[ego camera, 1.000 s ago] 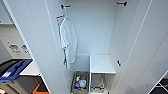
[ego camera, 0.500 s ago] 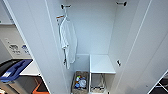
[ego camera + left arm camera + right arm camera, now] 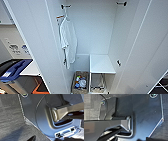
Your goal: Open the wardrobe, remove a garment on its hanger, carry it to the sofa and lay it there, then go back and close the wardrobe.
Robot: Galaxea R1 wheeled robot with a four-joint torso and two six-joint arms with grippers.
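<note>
The wardrobe (image 3: 105, 37) stands open, both doors swung wide. Inside hangs a white garment (image 3: 68, 42) from a hook near the top rail; no maroon jacket can be made out (this one looks plain white). Its hanger (image 3: 65, 15) is barely visible above the collar. Below sit a shelf (image 3: 101, 63) and a basket (image 3: 80, 82) of small items. Both hands are wide open. The cloth likely handles light, soft and floppy; the stiff hanger is probably the better hold.
</note>
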